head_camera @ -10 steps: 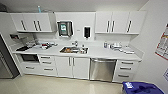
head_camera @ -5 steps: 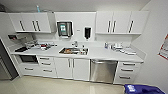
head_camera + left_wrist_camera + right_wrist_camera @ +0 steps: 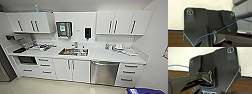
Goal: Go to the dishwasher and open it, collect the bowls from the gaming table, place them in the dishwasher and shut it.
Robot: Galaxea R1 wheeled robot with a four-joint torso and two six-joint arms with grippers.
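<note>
Brushed steel dishwasher, white cabinets, white counter, cream floor

Floor before dishwasher open; blue object low at right; wall bounds right side.

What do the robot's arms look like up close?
Each wrist carries a wide black plate with round silver fittings at its corners and a jointed dark bar. A thin blue cable loops across the left one.
</note>
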